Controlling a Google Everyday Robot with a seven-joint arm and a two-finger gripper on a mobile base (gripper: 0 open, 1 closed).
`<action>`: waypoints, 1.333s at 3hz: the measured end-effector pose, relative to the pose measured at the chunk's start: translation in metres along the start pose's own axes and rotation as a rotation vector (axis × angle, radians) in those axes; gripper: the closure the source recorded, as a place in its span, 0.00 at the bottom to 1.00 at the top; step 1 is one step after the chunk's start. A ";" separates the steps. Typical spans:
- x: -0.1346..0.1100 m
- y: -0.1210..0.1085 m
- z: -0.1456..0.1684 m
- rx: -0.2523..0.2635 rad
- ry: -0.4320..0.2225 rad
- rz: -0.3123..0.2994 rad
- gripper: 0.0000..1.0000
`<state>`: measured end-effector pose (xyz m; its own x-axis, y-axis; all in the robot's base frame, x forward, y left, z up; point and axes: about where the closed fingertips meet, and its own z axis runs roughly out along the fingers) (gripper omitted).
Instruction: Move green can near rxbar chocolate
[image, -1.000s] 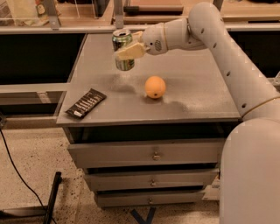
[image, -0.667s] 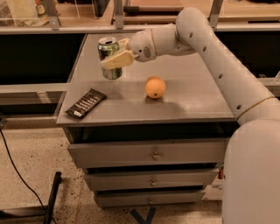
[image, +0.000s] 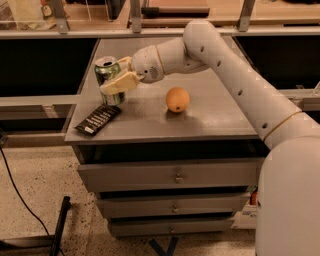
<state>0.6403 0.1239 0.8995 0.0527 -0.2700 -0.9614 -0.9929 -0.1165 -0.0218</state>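
The green can (image: 104, 73) is at the left side of the table (image: 220, 112), clamped between the fingers of the gripper (image: 118, 76), one pale finger (image: 119, 83) lying across its front. It looks close to upright. Whether its base touches the tabletop I cannot tell. The rxbar chocolate (image: 98, 119) lies just beside it at about 7 o'clock, near the table's front-left corner. The orange (image: 177, 99) sits well apart at 4 o'clock.

The main risk is letting go while the can is unsupported or leaning: it could topple, roll onto the bar or fall over the left edge. A finger dragging on withdrawal could also tip it, and going lower toward 7 o'clock could push the bar off the corner.
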 end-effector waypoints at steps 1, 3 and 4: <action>0.003 0.001 0.005 0.001 0.011 -0.011 1.00; 0.010 -0.011 -0.001 0.024 0.019 0.001 1.00; 0.014 -0.019 -0.009 0.041 0.017 0.007 0.99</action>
<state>0.6613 0.1136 0.8892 0.0470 -0.2874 -0.9567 -0.9968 -0.0750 -0.0264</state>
